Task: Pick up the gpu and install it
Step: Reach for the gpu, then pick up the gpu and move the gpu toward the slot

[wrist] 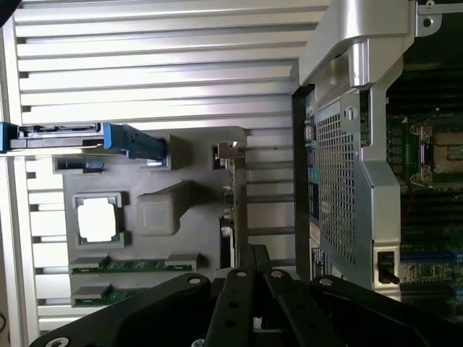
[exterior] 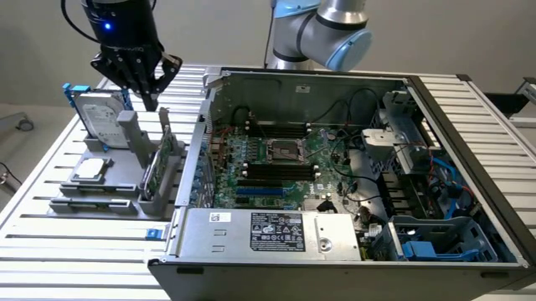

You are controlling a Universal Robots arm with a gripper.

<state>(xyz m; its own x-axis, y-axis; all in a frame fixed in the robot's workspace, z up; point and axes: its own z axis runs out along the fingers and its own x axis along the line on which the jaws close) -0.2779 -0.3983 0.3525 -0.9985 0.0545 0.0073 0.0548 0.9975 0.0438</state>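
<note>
You had the gripper (exterior: pixel 150 100), fingers together and empty, upper left, above the edge-standing graphics card (exterior: pixel 155 166), which ran lengthwise down-frame.

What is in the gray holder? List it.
Hard drive, chip, two memory sticks, and the gpu standing on edge. The holder hides the gpu's lower edge in its slot.
</note>
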